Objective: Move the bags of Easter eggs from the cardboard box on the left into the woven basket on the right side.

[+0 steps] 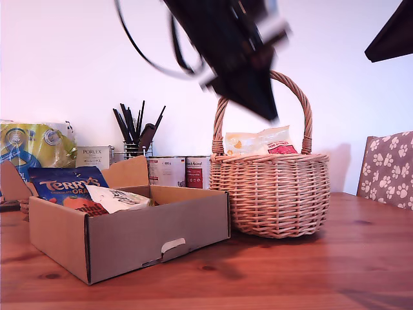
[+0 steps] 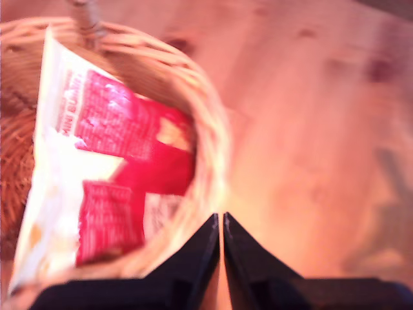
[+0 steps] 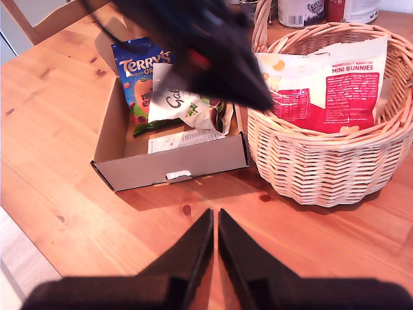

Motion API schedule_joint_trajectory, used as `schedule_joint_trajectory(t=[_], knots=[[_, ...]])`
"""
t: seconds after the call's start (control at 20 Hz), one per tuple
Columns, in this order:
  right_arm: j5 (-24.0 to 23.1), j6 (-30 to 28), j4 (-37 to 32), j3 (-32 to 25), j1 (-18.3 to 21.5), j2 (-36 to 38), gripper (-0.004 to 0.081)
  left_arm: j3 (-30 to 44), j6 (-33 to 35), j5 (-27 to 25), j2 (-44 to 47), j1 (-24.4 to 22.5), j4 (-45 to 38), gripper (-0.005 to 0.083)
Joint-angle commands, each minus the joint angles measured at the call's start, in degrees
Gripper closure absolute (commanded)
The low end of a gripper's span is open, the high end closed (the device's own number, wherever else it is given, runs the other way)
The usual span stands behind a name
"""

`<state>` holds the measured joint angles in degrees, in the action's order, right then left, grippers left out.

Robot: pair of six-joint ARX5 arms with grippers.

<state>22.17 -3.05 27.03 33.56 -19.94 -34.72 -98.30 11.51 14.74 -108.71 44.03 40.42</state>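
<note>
Bags of sweets are lying in two places: the cream Mini Bunnies bag is leaning inside the basket, while the blue Terry's bag and the white bag are sitting in the box, at nine o'clock from the basket in the exterior view. Above the basket, at twelve o'clock, the first gripper is hanging blurred with its jaws together, holding nothing. The second gripper is hovering over bare table, jaws likewise together and gripping nothing.
</note>
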Motion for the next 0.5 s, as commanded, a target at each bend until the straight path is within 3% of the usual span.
schedule_joint_trajectory(t=[0.0, 0.35, 0.45], knots=[[0.2, 0.0, -0.5, 0.7, 0.1, 0.0, 0.0783, 4.5, 0.5, 0.2, 4.0, -1.9, -0.4, 0.0794], [-0.3, 0.0, -0.4, 0.6, 0.1, 0.0, 0.0783, 34.4, 4.6, -0.2, 18.8, -12.5, -15.2, 0.0794], [-0.3, 0.0, -0.4, 0.6, 0.1, 0.0, 0.0783, 38.5, 7.1, 0.3, 20.2, -15.2, -17.9, 0.0793]])
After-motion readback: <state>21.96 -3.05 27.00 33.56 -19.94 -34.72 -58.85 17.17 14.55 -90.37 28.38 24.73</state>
